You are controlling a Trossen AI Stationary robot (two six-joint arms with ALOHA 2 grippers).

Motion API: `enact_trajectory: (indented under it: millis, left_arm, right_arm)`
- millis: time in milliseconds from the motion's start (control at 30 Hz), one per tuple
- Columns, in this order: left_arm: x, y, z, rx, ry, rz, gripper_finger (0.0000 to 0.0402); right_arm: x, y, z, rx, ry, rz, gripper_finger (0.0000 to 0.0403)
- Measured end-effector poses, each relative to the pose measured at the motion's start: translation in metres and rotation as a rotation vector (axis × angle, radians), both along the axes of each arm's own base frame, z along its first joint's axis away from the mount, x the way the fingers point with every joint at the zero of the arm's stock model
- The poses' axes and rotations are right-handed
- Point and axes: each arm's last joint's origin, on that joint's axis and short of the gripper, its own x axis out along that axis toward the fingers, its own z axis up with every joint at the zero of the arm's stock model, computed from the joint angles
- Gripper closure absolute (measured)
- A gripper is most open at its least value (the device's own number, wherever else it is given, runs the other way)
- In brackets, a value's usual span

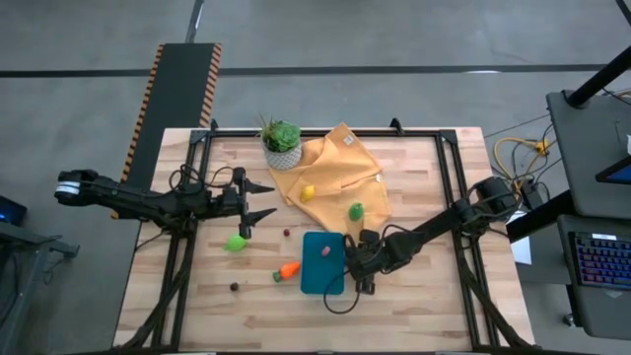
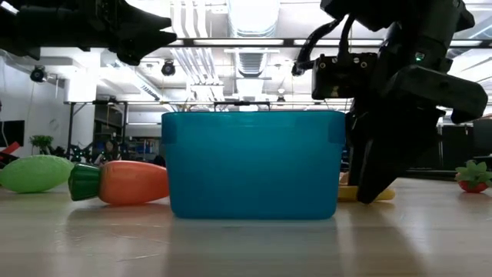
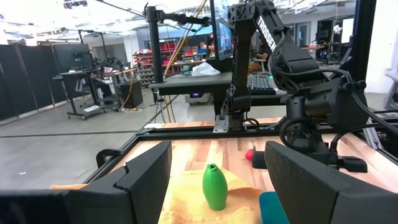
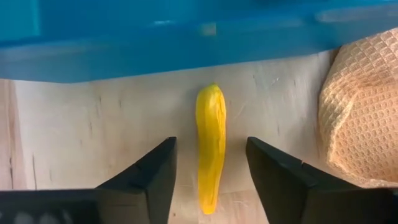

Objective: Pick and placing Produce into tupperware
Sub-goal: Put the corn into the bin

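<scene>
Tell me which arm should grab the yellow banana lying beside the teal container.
Right. The right gripper hangs open directly over the yellow banana, fingers on either side, next to the teal container. The left gripper hovers open far off, near the plant.

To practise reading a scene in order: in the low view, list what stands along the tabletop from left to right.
Lime green produce → orange carrot with its green top → teal tupperware → right gripper, low at the container's side over a yellow piece → red strawberry-like piece at the far right.
</scene>
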Motion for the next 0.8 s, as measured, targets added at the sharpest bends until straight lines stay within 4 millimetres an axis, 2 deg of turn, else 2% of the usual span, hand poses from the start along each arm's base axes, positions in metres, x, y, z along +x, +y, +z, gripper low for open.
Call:
enact_trajectory:
  millis: [400, 800]
  left_arm:
    - [0.0000, 0.0000, 0.0002, 0.000, -0.002, 0.000, 0.0157]
    - [0.0000, 0.0000, 0.0005, 0.000, -0.005, 0.000, 0.0157]
  right_arm:
    - [-0.0022, -0.0008, -0.0013, 0.007, 0.017, 0.004, 0.0313]
    - [-0.0038, -0.0006, -0.0017, 0.021, 0.039, 0.012, 0.0368]
